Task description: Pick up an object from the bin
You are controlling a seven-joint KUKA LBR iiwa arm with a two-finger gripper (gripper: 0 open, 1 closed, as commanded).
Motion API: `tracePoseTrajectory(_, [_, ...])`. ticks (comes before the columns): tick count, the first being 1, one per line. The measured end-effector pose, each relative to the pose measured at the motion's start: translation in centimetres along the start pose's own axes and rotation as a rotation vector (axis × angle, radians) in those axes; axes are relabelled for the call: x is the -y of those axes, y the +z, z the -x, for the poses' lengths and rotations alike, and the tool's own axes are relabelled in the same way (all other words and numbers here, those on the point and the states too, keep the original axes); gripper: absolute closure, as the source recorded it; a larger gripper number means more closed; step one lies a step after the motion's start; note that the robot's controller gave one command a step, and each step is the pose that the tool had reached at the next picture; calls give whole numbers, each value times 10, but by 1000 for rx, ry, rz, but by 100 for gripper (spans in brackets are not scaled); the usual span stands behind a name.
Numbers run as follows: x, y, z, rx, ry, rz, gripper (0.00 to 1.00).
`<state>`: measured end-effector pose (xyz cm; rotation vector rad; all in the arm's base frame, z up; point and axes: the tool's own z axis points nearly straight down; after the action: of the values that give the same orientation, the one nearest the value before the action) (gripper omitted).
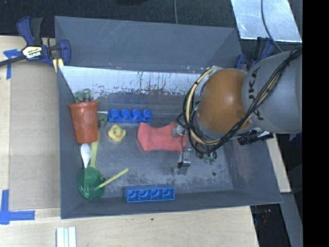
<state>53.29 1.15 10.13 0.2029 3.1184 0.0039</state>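
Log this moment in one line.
gripper: down in bin, right of centre | nearest: red lump, at its right end | held: nothing visible

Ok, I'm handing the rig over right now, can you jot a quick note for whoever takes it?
Gripper: low in the bin, at the right end of the red object. Open or shut unclear, nothing seen held.
Other things: orange cup, yellow duck and blue blocks to the left; green round thing and flat blue brick at the front.
Done: nothing picked.
Left: grasp one thing, lift it out.
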Motion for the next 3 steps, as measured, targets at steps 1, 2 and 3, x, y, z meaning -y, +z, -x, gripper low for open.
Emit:
tracePoseTrajectory(1, [24,15,31,-8,-126,-3,0])
tracePoseTrajectory(2, [13,15,68,-5,60,1,100])
tracePoseTrajectory(3, [13,15,68,-5,60,0,0])
